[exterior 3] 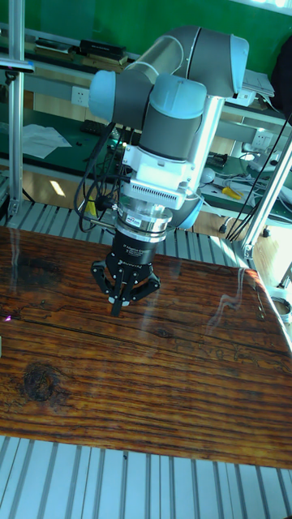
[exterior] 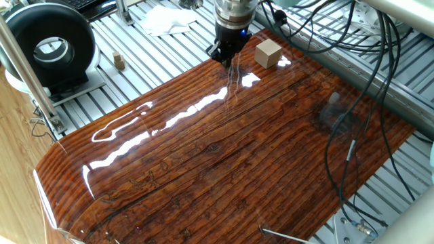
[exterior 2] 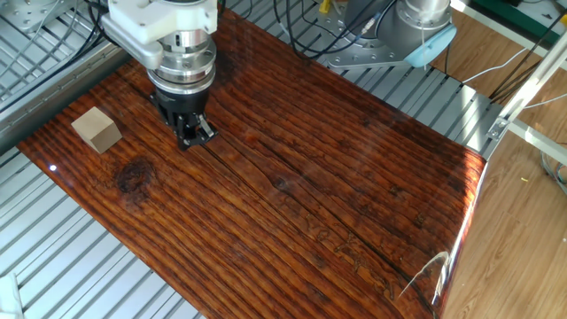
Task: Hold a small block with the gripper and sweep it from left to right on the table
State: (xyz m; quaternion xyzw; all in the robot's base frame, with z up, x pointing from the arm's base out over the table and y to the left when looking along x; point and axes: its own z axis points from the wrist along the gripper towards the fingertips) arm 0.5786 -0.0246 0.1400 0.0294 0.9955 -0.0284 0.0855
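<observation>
Empty gripper (exterior 2: 193, 135), seemingly closed, hovers near small block (exterior 2: 97, 129).

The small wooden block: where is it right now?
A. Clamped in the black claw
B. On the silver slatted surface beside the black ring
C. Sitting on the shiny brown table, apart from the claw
C: the small block sits alone on the table, apart from the gripper, which holds nothing.
</observation>
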